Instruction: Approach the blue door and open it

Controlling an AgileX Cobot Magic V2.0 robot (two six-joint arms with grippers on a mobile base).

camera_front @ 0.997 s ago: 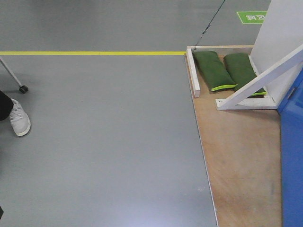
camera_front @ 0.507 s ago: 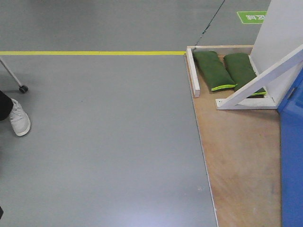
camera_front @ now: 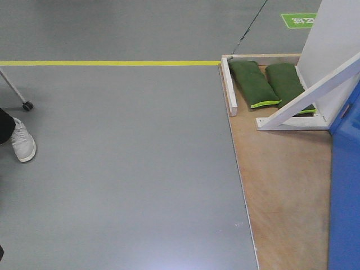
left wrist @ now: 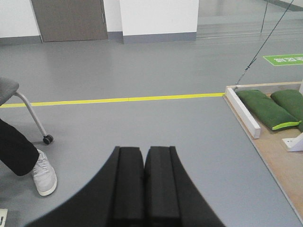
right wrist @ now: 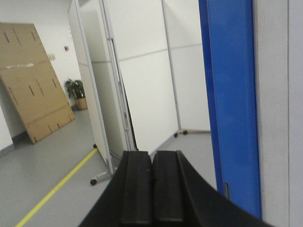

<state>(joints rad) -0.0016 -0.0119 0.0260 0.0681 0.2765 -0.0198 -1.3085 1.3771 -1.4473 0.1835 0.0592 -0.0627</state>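
Both my tools are closed on nothing. The left tool [left wrist: 144, 156] has its pads [left wrist: 130, 179] pressed together above bare grey floor [left wrist: 142, 118], and the right tool [right wrist: 152, 161] is the same. The blue door [camera_front: 346, 191] stands ahead and to the right of my right tool, near it in the wrist view [right wrist: 229, 94]. I judge the door is already swinging open, so I should keep pushing it further with the right tool closed. No view shows a lever. The frame edge cuts off the door, and a small grey mark [right wrist: 226, 189] low on it is too blurred to name.
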